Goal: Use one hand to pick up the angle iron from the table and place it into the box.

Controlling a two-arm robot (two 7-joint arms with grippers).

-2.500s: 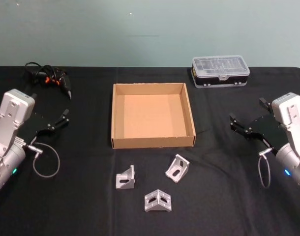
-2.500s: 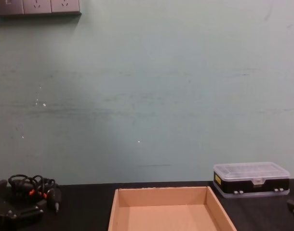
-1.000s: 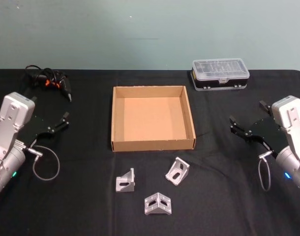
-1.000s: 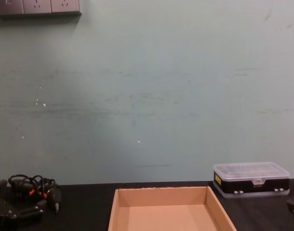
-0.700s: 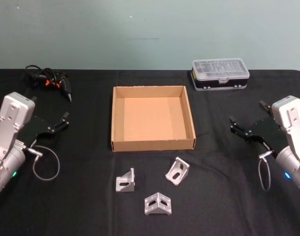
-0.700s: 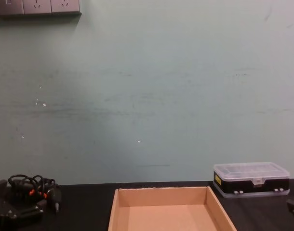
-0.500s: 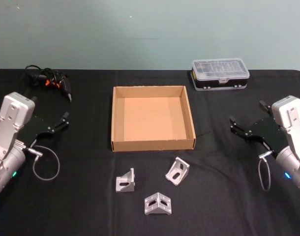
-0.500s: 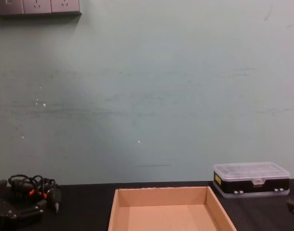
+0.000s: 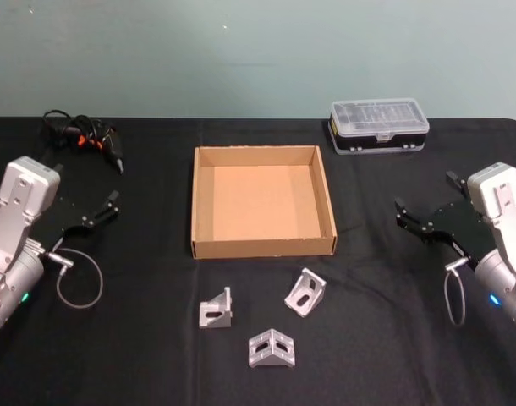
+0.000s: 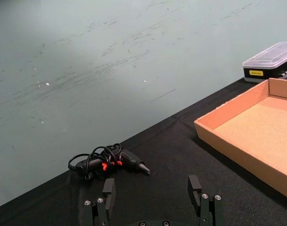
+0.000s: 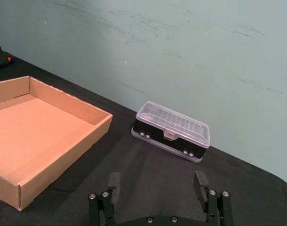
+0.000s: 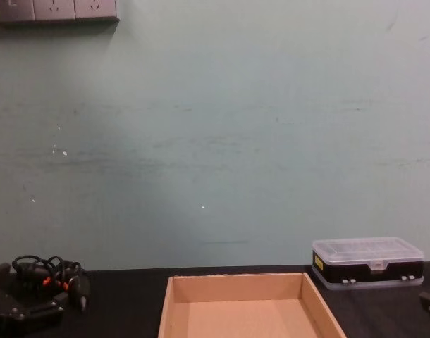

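head view, black table [image 9: 139, 355], teal wall [image 9: 241, 51]

The black table [image 9: 156, 355] carries the box [image 9: 262, 247], three angle irons [image 9: 271, 348], a plastic case [image 9: 379, 127] and a cabled tool [image 9: 85, 135].

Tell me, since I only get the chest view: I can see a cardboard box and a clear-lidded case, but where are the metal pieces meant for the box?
Observer: Three lie on the table in front of the box, on the robot's side: the left angle iron, the right angle iron and the nearest angle iron.
Operator: Is the robot reaching for one?
Observer: No. The left pincer hangs open and empty out to the box's left, and the right pincer hangs open and empty out to its right, both well apart from the irons.
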